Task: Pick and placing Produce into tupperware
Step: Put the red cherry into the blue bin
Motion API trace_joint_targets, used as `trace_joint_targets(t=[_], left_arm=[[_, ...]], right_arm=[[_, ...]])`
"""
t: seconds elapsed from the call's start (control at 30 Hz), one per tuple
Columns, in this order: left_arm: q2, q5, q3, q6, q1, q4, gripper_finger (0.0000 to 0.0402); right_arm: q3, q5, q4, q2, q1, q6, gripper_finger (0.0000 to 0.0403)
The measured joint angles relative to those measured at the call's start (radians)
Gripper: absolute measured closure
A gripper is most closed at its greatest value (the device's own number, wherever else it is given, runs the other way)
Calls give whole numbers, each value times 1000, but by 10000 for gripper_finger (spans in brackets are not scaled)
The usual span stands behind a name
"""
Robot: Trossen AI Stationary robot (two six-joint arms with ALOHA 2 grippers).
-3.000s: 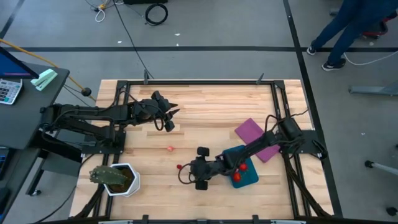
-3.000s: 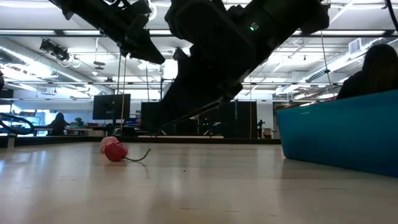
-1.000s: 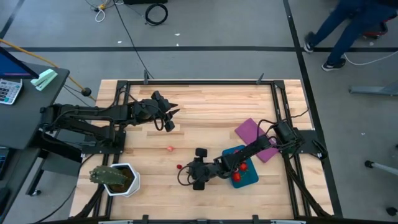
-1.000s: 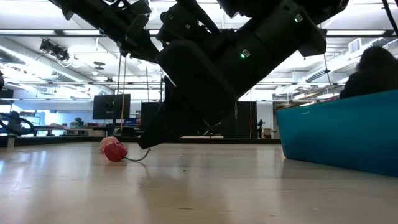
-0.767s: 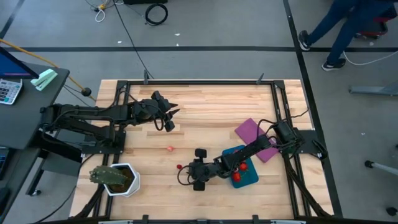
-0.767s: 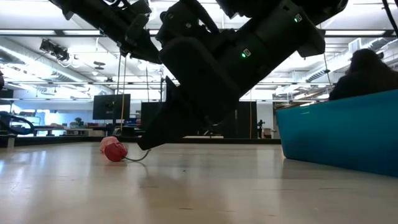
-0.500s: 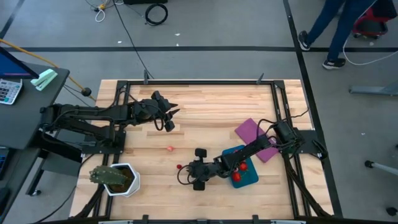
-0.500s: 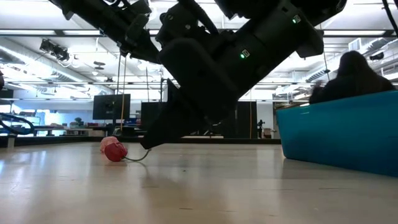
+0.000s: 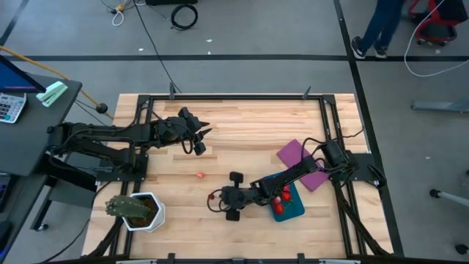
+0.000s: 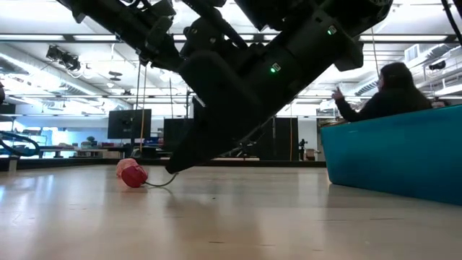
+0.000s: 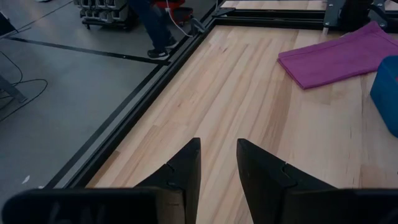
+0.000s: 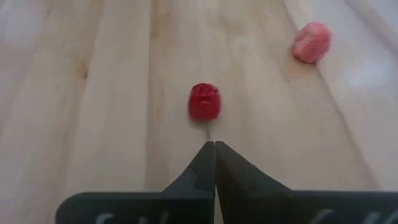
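Produce still outside the tupperware (image 9: pixel 287 204) lies just ahead of our right gripper (image 12: pixel 212 147): a red cherry-like piece (image 12: pixel 204 101) whose thin stem runs back to our fingertips, and a pink strawberry piece (image 12: pixel 311 42) farther off to one side. Our right jaws are pressed together, apparently on that stem, low over the wooden table (image 9: pixel 242 125). We judge such a hold frail; the stem may slip and the cherry drop or roll. Our left gripper (image 11: pixel 215 163) waits well apart, jaws slightly spread, holding nothing.
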Motion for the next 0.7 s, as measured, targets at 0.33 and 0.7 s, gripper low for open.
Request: trace_joint_targets(t=[0.33, 0.7], left_arm=[[0, 0, 0, 0, 0, 0, 292], [0, 0, 0, 0, 0, 0, 292]], right_arm=[[0, -46, -1, 0, -2, -29, 287], [0, -51, 0, 0, -2, 107, 204]])
